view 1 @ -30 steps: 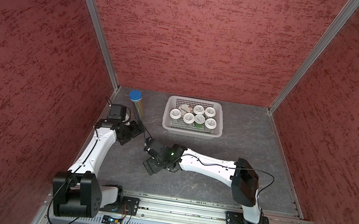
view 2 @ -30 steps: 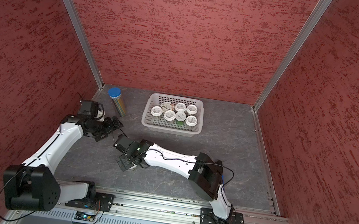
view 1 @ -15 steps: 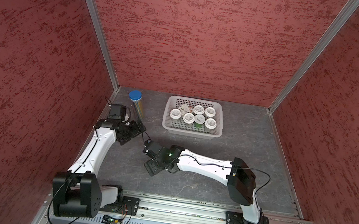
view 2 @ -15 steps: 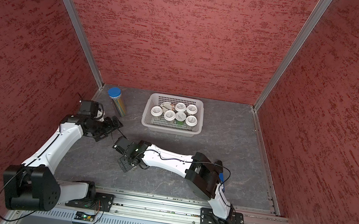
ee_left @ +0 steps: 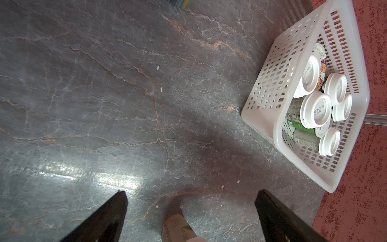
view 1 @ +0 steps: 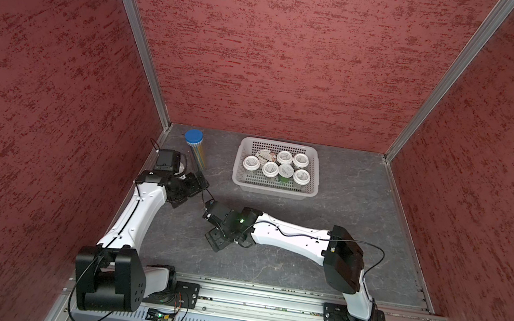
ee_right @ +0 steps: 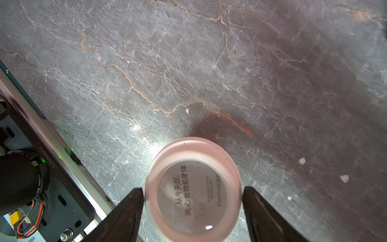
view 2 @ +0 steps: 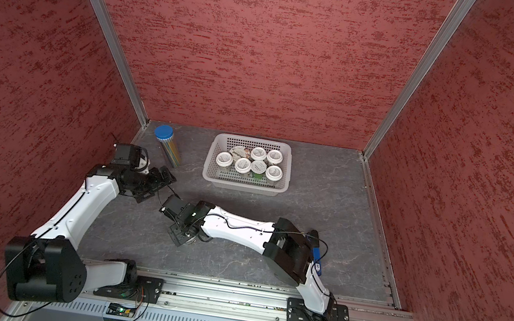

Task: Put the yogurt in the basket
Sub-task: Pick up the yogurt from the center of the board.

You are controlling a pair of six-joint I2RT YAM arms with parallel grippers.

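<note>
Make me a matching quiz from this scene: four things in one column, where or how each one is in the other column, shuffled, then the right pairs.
Things
1. tall clear tube with a blue cap
2. wide round foil-lidded Chobani yogurt cup
3. white-lidded round yogurt cup in the right wrist view
4. left gripper

Places or states
A. between the right gripper's fingers
B. jaws wide apart
C. standing on the grey table, beside the pale perforated plastic basket
D. inside that basket

Pairs: 1-C, 2-D, 3-A, 4-B
</note>
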